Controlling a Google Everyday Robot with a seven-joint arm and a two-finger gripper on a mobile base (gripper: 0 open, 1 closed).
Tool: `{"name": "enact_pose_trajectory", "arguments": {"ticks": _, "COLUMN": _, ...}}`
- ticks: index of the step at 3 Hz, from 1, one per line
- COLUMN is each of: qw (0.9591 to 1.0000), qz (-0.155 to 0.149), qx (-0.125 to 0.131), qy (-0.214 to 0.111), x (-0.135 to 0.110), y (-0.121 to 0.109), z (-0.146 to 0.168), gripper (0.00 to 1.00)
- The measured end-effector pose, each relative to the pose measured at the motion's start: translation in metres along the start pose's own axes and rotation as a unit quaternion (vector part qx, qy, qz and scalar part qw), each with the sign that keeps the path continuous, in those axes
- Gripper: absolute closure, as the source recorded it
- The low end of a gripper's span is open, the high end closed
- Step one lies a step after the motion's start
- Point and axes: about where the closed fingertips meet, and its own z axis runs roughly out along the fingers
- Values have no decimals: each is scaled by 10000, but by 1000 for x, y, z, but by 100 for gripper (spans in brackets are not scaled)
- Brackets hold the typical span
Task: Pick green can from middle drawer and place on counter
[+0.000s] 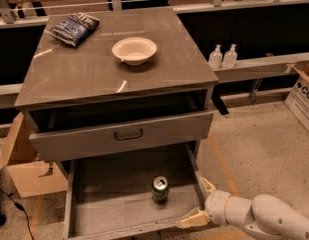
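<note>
The gripper (200,202) is found at the bottom of the view, right of centre. Two fingers (193,219) are seen, pale tan/yellowish, tapered to blunt tips, w/ a clear gap left btwn them. They're mounted on a short white cylindrical wrist (216,208), which is ringed by a thin darker seam. Behind that, the arm (269,216) is made up of fat rounded off-white shells, smooth & a bit glossy, cut off by the frame edge.
</note>
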Motion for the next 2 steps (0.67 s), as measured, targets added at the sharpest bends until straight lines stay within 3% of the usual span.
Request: {"name": "enact_pose_trajectory", "arguments": {"ticks": 2, "qw": 9999, "qz": -11, "qx": -139, "qy": -76, "x": 12, "y": -12, "z": 65, "gripper": 0}}
